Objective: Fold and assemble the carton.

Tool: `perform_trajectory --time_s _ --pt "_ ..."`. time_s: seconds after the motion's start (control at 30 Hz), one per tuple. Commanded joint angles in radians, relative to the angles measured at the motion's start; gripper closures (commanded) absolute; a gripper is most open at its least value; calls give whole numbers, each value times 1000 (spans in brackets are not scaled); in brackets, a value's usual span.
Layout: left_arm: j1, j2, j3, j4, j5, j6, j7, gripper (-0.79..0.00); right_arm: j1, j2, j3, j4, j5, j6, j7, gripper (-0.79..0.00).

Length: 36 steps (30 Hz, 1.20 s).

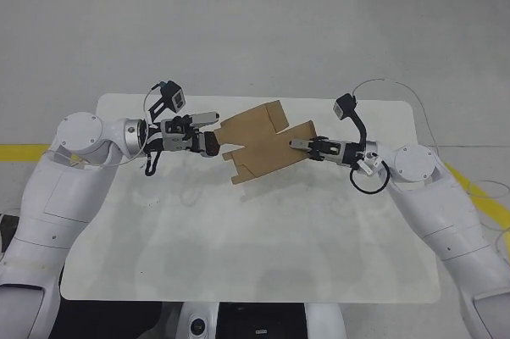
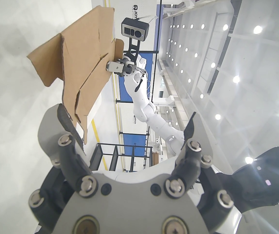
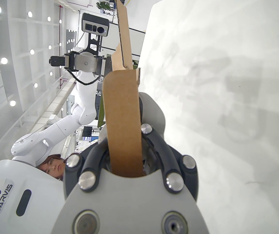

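Right gripper (image 1: 299, 146) clamps the carton (image 1: 259, 144), whose length runs straight out to the left gripper (image 1: 214, 142), jaws apart.

We log the carton (image 1: 259, 144) as plain brown corrugated cardboard, matt and a bit fibrous, with raw fluted cut edges. The table (image 1: 238, 246) is white, smooth, with a faint sheen. On the left gripper (image 2: 128, 122) and right gripper (image 3: 123, 132) we note matt grey plates, shiny metal screws (image 2: 90, 183), black links and ribbed dark pads (image 2: 69, 125). The arm shells (image 3: 83, 113) look like glossy white plastic.
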Motion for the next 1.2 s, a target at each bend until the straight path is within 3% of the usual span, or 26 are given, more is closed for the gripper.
perform_trajectory --time_s 0.0,0.77,1.0,1.03,1.17 --pt "2 0 -4 -6 0 -3 4 -785 -4 -1 2 -8 -4 2 -4 0" --pt "-14 -31 21 32 12 18 172 -779 -21 -24 15 -44 -17 -2 -10 0" --pt "-10 -34 21 34 40 24 177 -477 -25 -29 23 -43 -20 -2 -11 0" --pt "-8 -34 22 32 48 23 178 -400 -25 -30 24 -43 -21 -2 -11 0" --pt "-6 -33 23 29 87 25 175 -339 -26 -32 27 -43 -24 0 -11 0"
